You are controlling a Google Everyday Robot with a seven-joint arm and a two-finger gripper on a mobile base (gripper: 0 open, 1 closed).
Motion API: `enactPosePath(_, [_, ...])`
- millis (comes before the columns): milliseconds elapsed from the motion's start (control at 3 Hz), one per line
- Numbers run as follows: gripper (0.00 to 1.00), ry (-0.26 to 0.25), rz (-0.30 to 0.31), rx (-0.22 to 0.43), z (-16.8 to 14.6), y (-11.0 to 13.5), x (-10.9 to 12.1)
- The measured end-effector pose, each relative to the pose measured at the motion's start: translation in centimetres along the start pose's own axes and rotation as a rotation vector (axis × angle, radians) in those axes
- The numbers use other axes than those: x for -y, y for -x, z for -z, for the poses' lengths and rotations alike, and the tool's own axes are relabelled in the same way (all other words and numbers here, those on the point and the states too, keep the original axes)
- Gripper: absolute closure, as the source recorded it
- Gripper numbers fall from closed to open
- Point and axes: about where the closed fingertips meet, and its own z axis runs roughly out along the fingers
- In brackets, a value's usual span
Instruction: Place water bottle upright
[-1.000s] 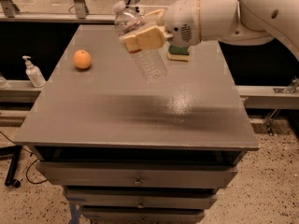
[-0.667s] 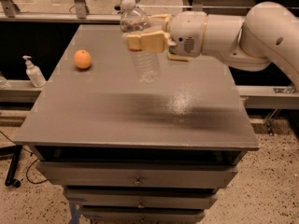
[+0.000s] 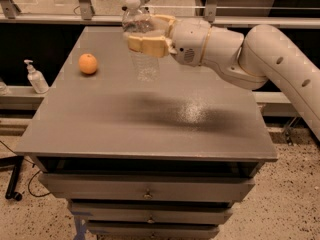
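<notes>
Task approx. halfway, by my read: the clear ribbed plastic water bottle [image 3: 145, 63] w/ a white cap is already turned cap-up and looks near vertical, maybe a slight lean, but it's not yet set down or let go. It hangs in the grasp over the rear-centre of the flat grey table [image 3: 150, 139], well apart from the small round orange [image 3: 88, 63] at the rear left. The btm isn't touching the top. The dark shadow patch lies nearer the camera than the btm, which suggests it's a bit above the surface. Left to do, as I judge it: lower until the base sits flat, open up, back off w/o tipping it. The two-finger gripper [image 3: 136, 31], w/ tan pads on the end of the white jointed arm [image 3: 260, 49], reaches in from the right side of the view. It's closed round the bottle's upper-mid body, one finger on the near side and one on the far side, the neck and cap sticking out above and the ribbed lower part below. Fingers are only as wide as the bottle, no gap showing. The label band isn't visible, prob. hidden behind the near finger. The gripper touches nothing else. A small white pump-dispenser bottle [image 3: 35, 78] stands on a ledge off the table's left edge, not involved. Grey drawers [image 3: 145, 191] sit under the top.
</notes>
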Motion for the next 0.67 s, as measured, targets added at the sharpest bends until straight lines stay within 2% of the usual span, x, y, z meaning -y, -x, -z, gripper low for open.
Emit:
enactPosePath(333, [1.00, 0.011, 0.024, -0.008, -0.9, -1.6, -0.3])
enactPosePath(667, [1.00, 0.013, 0.007, 0.006, -1.1, -3.2, -0.5])
